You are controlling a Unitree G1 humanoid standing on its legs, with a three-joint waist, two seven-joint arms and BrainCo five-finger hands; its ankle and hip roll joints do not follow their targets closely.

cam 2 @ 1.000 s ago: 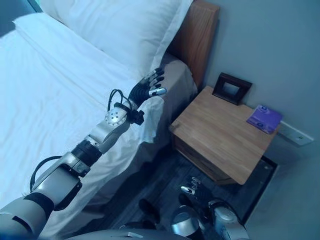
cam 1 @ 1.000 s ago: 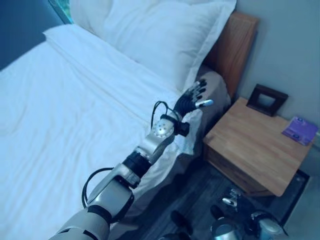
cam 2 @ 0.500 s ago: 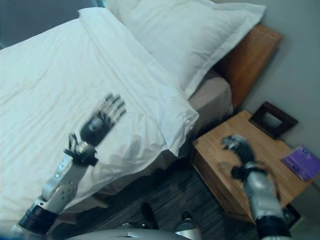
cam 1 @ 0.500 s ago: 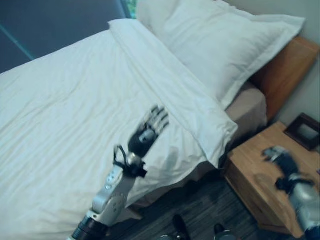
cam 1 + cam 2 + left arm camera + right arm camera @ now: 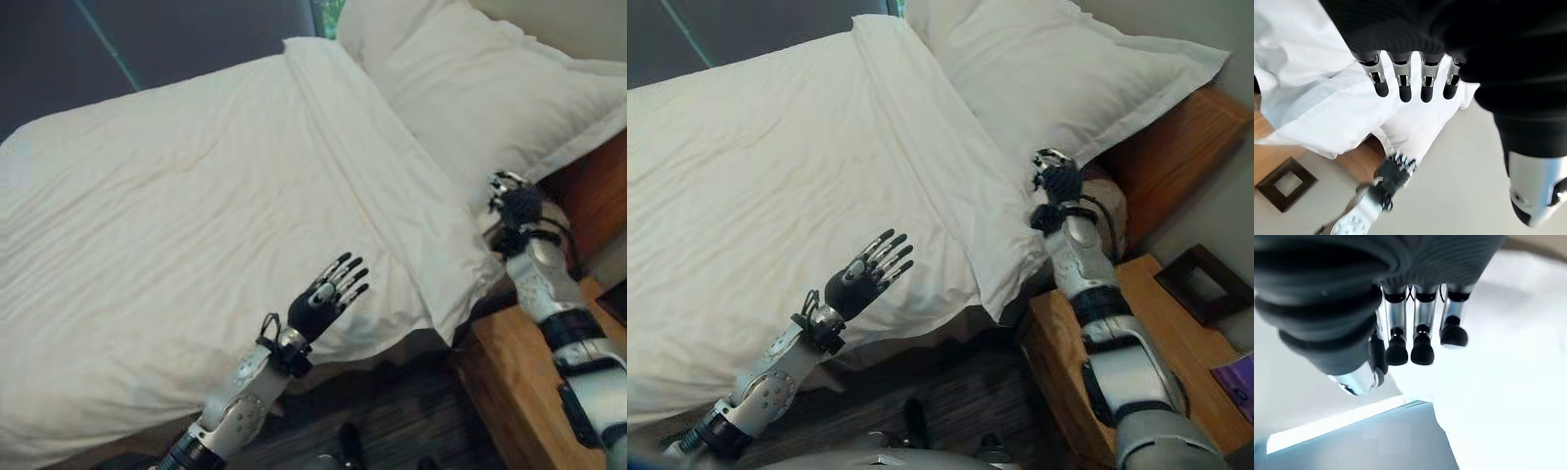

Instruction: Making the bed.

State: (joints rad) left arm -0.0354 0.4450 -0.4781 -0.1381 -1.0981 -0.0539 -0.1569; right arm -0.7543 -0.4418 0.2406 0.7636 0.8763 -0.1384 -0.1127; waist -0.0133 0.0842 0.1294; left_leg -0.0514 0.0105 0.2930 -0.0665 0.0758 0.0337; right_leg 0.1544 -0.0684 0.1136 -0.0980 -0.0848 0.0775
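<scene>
Left hand (image 5: pixel 860 281): was held above the near edge of the bed, palm turned up, its fingers (image 5: pixel 1402 83) straight and spread, nothing gripped between them.
Duvet (image 5: pixel 196 206): was seen lying white and lightly creased across the mattress, its turned-back top edge running as a folded band below the pillow, its near corner draped over the side of the bed beside the nightstand.
Right hand (image 5: pixel 1058 181): was raised at the head-end corner of the bed, just beside the duvet's folded edge and the pillow's lower corner; its fingers (image 5: pixel 1421 340) were shown relaxed and slightly bent in the wrist view, closed on nothing, and contact with the bedding could not be told.
Nightstand (image 5: pixel 1156 343): was pictured in light wood next to the bed, under the right forearm.
Picture frame (image 5: pixel 1203 284): a dark square frame was seen standing at the back of the nightstand top.
Purple item (image 5: pixel 1239 378): a flat purple object was cut off at the nightstand's far corner; no writing on it could be read.
Pillow (image 5: pixel 1058 69): was laid large and white at the head of the bed, its flanged edge overhanging toward the headboard.
Headboard (image 5: pixel 1176 147): was seen in brown wood behind the pillow, against the grey wall.
</scene>
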